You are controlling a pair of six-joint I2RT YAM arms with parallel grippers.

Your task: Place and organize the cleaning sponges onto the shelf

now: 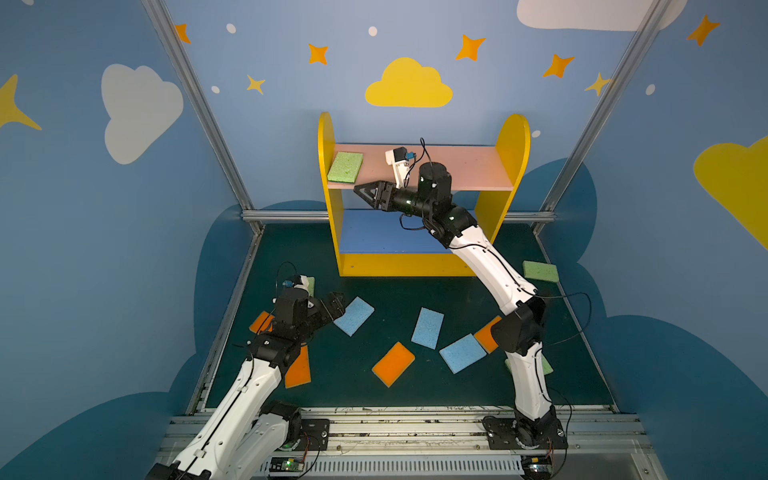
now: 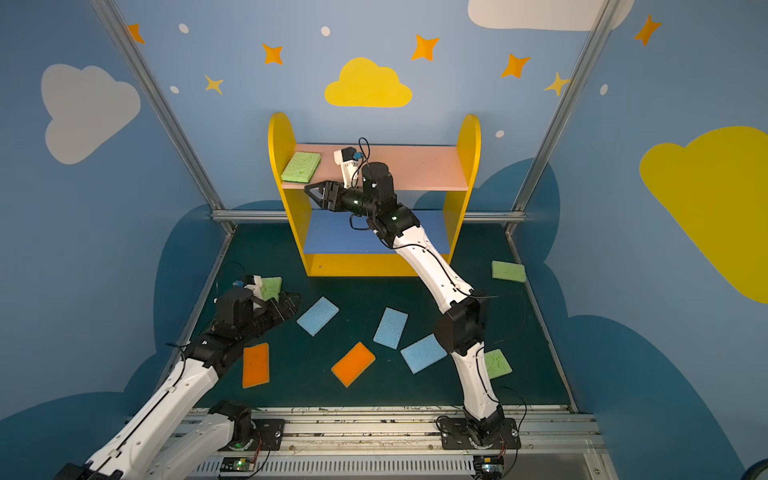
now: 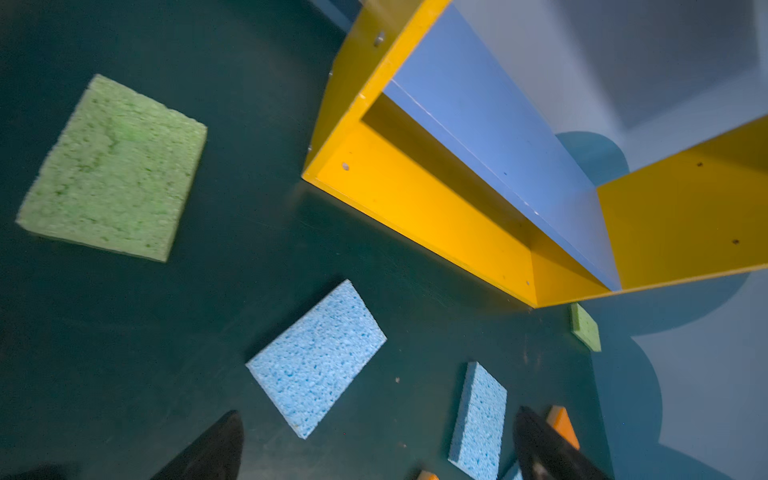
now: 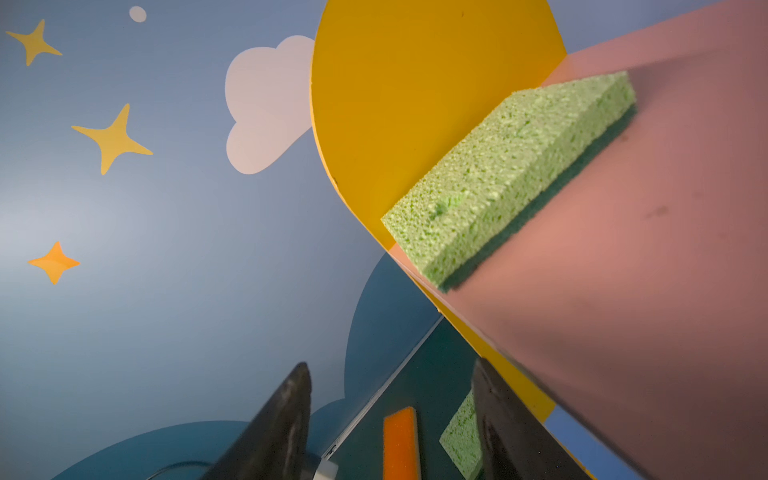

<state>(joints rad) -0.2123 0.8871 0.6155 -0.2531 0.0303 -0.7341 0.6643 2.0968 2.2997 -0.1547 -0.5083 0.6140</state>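
Right gripper [image 1: 360, 191] hangs at the front edge of the shelf's [image 1: 513, 141] pink board [image 1: 465, 168], jaws parted and empty, just beside a green sponge [image 1: 345, 167]. It lies flat, close against the shelf's yellow side panel [image 1: 326, 137] — a spot that, I judge, leaves the rest of the board free for a row. Left gripper [image 1: 337, 301] hovers wide open and empty in front of the shelf near a blue sponge [image 1: 354, 316], likely lining up a pick, while other sponges lie scattered on the dark green mat [image 1: 415, 395] before the shelf — walls painted with clouds and stars close round it.
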